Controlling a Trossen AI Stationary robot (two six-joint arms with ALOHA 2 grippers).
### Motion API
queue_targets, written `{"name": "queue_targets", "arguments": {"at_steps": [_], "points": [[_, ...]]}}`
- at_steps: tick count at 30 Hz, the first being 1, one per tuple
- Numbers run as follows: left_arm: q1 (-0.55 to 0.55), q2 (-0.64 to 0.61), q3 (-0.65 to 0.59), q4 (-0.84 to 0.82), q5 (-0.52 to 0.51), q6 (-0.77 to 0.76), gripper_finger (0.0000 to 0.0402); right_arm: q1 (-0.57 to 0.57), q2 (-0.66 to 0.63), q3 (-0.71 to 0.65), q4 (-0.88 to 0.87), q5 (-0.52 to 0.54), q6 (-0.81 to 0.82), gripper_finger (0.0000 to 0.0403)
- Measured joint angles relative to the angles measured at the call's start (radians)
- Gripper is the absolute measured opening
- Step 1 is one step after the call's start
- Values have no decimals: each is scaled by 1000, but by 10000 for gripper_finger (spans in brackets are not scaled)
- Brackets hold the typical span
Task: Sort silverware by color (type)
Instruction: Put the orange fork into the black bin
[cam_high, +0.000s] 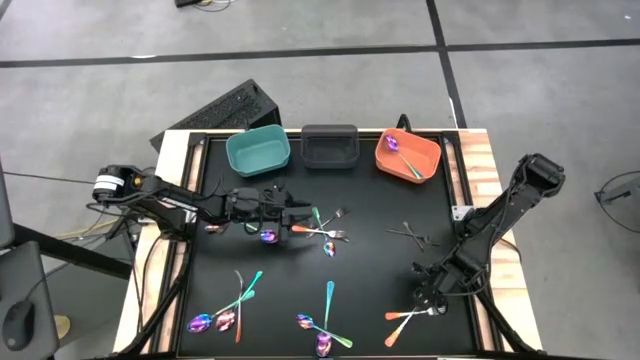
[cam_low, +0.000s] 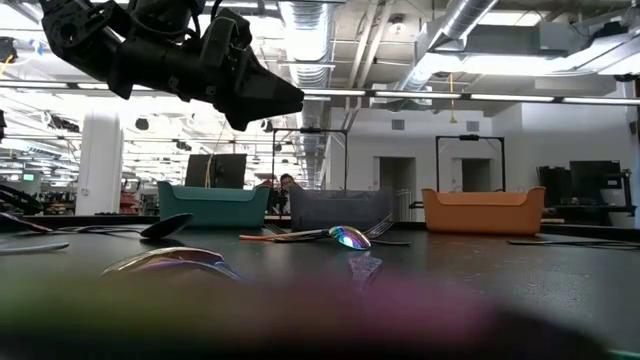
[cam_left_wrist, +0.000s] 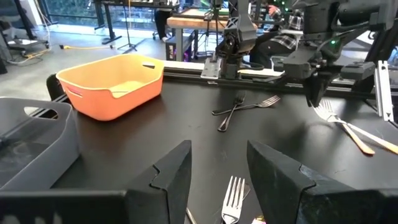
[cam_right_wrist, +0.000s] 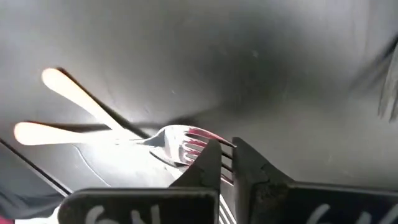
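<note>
Contact is recorded at the table's right front, where the right gripper is nearly closed on the tines of an orange-handled fork, its handle pointing away, while the left gripper, part open and empty, is held mid-table

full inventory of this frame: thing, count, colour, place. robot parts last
teal bin: 1, teal, back row, left.
grey bin: 1, dark grey, back row, middle.
orange bin: 1, orange, back row, right; holds one or two iridescent pieces.
dark cutlery pair: 2, dark grey, crossed, right of centre.
orange-handled cutlery: 2, orange handles, front right, crossed.
iridescent cutlery: several, purple-teal, front left, front centre and mid-table.
mat: 1, black, covers table.
left gripper: open, mid-table, left of centre.
right gripper: closing on a fork head at the orange-handled pair.
</note>
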Motion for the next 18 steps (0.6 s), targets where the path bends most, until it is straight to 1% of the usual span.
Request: {"name": "queue_targets", "arguments": {"at_steps": [4,7,10,14,16,18], "points": [[0,0,0,12,8,-7,144,-3,-65,-2,-13,122,-37,13],[0,0,0,29,52,-24,144,-12,-119,-2,-18,251,-86,9],[-6,0,0,28,93,-26,144,-36,-165,-2,-34,419,-153,8],[-29,0,0,30,98,-21,144,-100,-202,-3,-37,636,-274,7],[-43,0,0,46,98,-12,145,-149,-205,-3,-26,713,-349,7],[-56,0,0,63,99,13,150,-205,-198,-3,25,759,-449,7]]}}
